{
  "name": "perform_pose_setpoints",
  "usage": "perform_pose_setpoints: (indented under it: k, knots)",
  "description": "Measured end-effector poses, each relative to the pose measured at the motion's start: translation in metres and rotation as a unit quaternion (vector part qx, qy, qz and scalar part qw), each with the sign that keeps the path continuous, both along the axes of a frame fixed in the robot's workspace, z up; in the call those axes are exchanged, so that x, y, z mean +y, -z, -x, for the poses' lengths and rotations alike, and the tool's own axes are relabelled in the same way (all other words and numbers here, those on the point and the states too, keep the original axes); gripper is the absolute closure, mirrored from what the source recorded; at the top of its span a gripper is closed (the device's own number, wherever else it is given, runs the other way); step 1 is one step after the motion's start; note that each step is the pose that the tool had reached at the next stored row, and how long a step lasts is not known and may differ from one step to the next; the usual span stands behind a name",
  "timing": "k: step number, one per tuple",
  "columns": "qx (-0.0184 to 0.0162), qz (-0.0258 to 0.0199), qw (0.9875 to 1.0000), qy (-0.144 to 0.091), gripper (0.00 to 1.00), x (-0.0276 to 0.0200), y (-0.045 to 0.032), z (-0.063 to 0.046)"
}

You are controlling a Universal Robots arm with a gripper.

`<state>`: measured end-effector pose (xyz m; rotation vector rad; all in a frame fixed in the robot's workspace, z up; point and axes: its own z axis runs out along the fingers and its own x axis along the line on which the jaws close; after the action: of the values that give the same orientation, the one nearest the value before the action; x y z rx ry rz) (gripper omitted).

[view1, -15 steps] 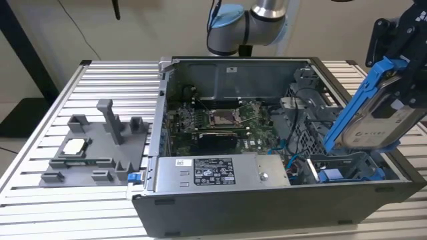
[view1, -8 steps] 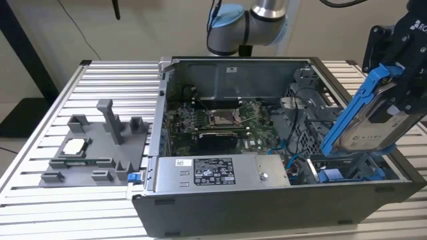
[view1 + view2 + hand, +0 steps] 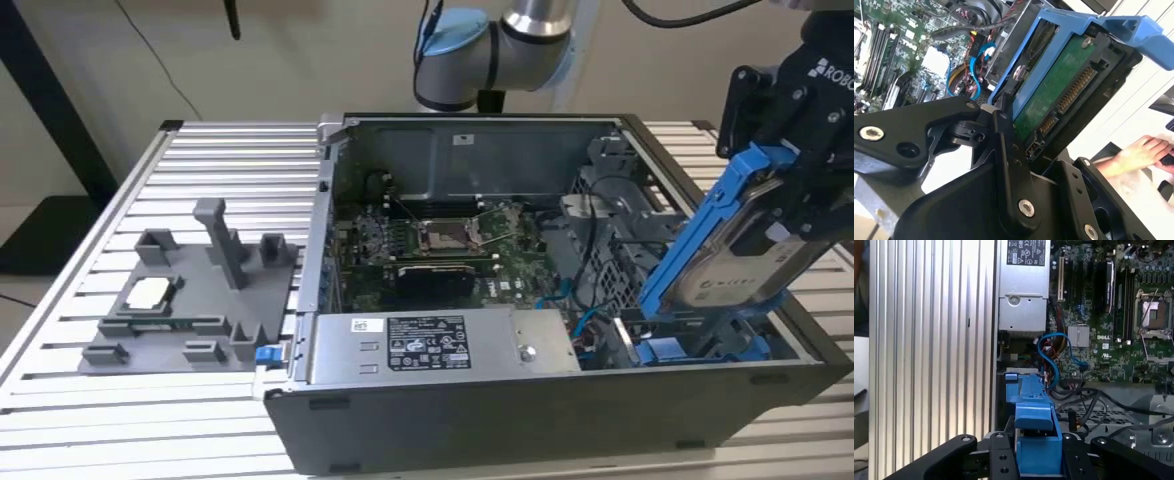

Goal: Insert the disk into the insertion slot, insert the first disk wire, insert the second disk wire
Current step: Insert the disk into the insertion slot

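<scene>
My gripper (image 3: pixel 785 185) is shut on the top end of the disk (image 3: pixel 727 262), a silver drive in a bright blue carrier frame. The disk hangs tilted, its lower end down at the insertion slot (image 3: pixel 694 348), the grey bay with blue tabs in the case's corner at the exterior view's right. In the second wrist view the black fingers (image 3: pixel 1009 150) clamp the disk (image 3: pixel 1054 85), whose green board and connector show. The first wrist view looks along the blue carrier (image 3: pixel 1036 440) towards the bay (image 3: pixel 1021 382). A blue cable (image 3: pixel 1054 352) loops beside the bay, loose.
The open computer case (image 3: pixel 534 420) holds a motherboard (image 3: pixel 454 240) and a grey labelled power-supply box (image 3: pixel 427 342). A grey fixture plate (image 3: pixel 187 290) lies on the slatted table at the exterior view's left. A person's hand (image 3: pixel 1139 152) shows beyond the table.
</scene>
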<state>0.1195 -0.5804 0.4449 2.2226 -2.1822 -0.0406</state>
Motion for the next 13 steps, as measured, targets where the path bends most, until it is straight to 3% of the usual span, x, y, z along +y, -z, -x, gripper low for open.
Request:
perform_pose_setpoints:
  k: [13]
  knots:
    - [-0.0001,-0.0001,1.0,-0.009,0.67,0.0,0.0128,0.0]
